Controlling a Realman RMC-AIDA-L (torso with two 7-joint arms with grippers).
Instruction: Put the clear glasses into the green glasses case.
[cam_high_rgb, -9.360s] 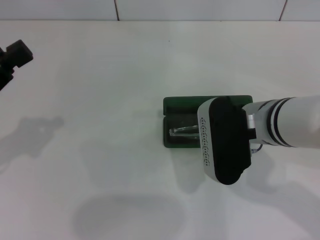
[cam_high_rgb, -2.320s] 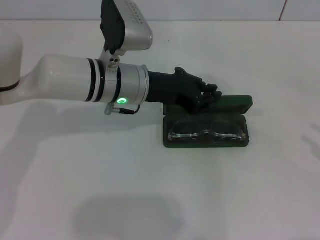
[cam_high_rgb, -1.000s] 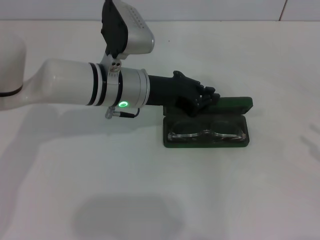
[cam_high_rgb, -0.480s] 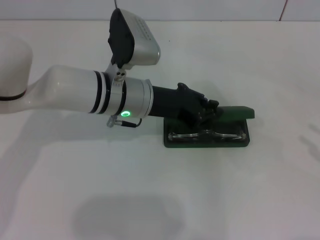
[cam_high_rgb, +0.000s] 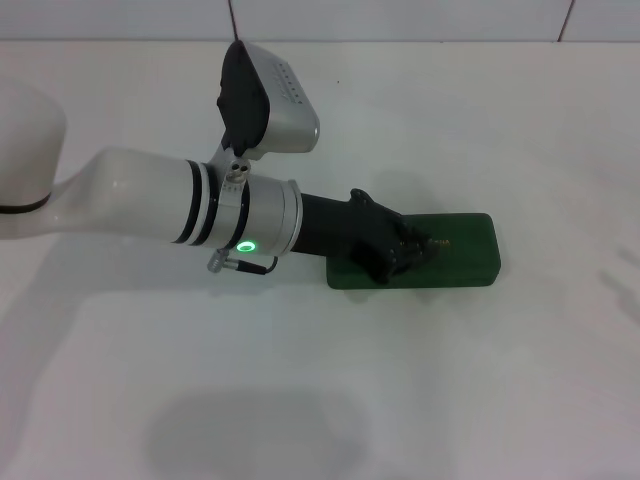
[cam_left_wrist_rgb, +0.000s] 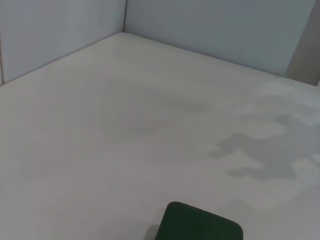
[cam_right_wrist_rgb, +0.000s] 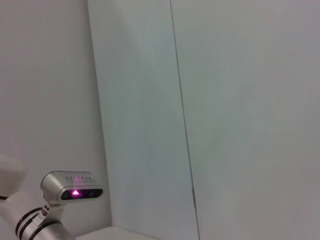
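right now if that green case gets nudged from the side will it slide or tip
Most likely slide. The green case lies flat and low on the smooth white table with its lid down, so tipping looks unlikely. It looks like a stiff shell and should move as one piece. The left tool resting on its lid may hold it.

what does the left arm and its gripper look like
The left arm is glossy white with black rings at a silver wrist collar showing a green light and a short cable. A silver-and-black camera module sits on top. The left gripper is matte black and hand-shaped.
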